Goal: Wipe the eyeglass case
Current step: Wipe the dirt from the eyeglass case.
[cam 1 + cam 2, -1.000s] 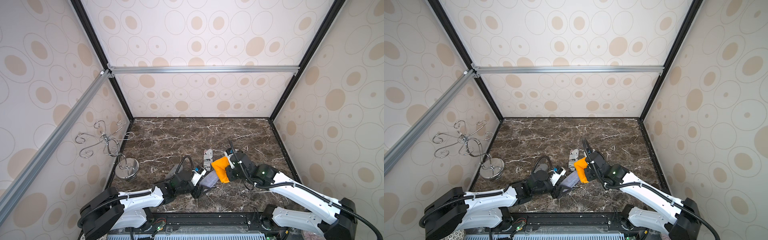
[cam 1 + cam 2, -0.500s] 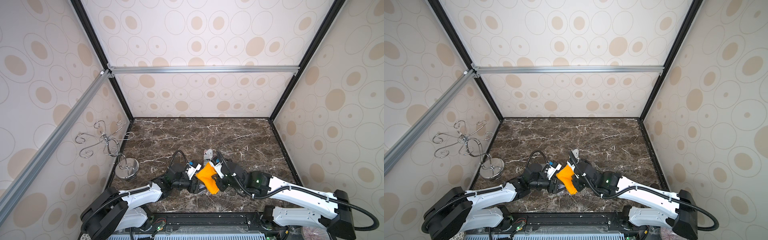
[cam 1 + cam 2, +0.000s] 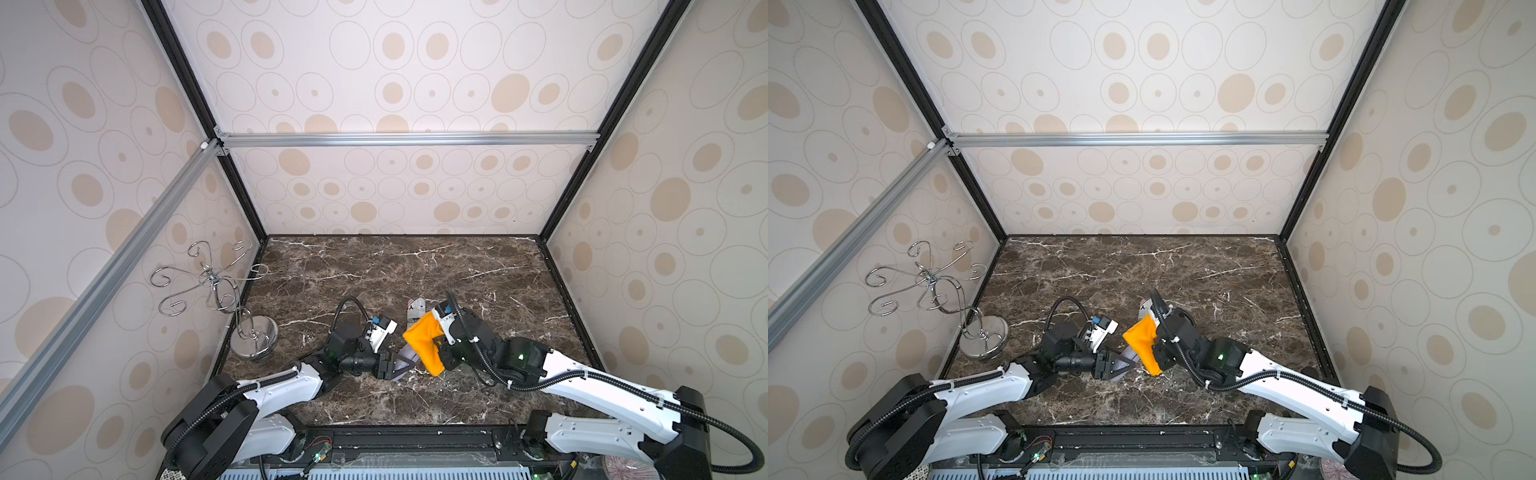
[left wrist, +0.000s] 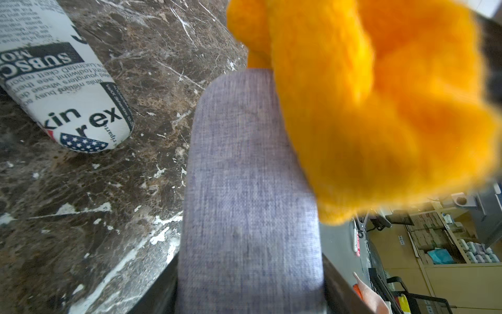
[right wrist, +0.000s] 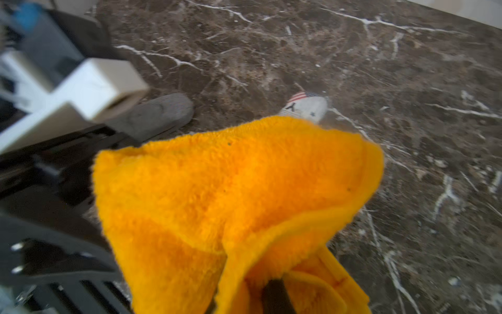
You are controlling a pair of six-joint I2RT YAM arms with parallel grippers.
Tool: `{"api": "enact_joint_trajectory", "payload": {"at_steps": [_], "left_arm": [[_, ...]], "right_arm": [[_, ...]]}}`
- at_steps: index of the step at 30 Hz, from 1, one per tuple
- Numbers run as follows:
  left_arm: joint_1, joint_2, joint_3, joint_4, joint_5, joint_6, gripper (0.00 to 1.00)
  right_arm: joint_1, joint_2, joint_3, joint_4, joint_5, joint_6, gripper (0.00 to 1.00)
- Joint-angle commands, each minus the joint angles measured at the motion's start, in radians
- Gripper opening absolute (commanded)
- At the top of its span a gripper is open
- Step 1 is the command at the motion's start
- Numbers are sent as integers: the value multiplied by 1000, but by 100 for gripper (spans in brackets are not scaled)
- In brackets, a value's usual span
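My left gripper (image 3: 388,368) (image 4: 250,299) is shut on the near end of a grey fabric eyeglass case (image 3: 405,360) (image 3: 1128,360) (image 4: 250,190) (image 5: 160,114), holding it low over the marble floor near the front. An orange fluffy cloth (image 3: 424,343) (image 3: 1142,343) (image 4: 366,108) (image 5: 231,190) hangs from my right gripper (image 3: 441,353) (image 5: 271,296), which is shut on it. The cloth lies against the far right side of the case. Most of the right gripper's fingers are hidden by the cloth.
A newspaper-print case (image 3: 417,312) (image 3: 1145,307) (image 4: 62,89) (image 5: 307,106) lies on the floor just behind the cloth. A chrome hook stand (image 3: 249,332) (image 3: 980,336) stands at the front left by the wall. Patterned walls enclose three sides.
My right gripper swept the orange cloth leftward onto the grey case, then drew it slightly back to the right. The left gripper kept its hold and shifted slightly left.
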Motion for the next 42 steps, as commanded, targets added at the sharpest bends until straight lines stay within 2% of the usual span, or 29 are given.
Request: {"api": "enact_joint_trajectory", "payload": {"at_steps": [1,4,6,11,15,19,25,28,30,33,35,42], "left_arm": [[6,-33,45,67,1,23,50],[5,-36,44,78,-37,12,50],[2,-34,43,101,-39,7,50],[-7,-43,70,63,-123,47,49],[-56,4,114,52,-138,72,49],[-89,62,148,65,-138,74,49],[-95,98,159,100,-128,64,48],[-95,104,158,105,-118,64,48],[-94,104,154,112,-107,61,48],[-94,104,146,106,-77,66,48],[-95,96,134,101,-57,71,48],[-94,80,99,105,5,70,48]], "right_arm": [[-67,-36,-1,-137,109,59,0],[-93,-44,8,-199,123,50,0],[-93,-62,1,-182,25,1,0],[-92,-83,-3,-182,-70,-52,0],[-86,-78,-6,-135,-194,-77,0],[-39,-55,0,-81,-242,-103,0],[51,4,-18,-3,-304,-105,0],[60,0,-53,51,-357,-93,0],[60,-5,-68,67,-349,-83,0],[49,-29,-70,43,-219,-47,0],[7,-58,-67,24,-178,-31,0],[-177,-187,-91,54,-217,-33,0]]}}
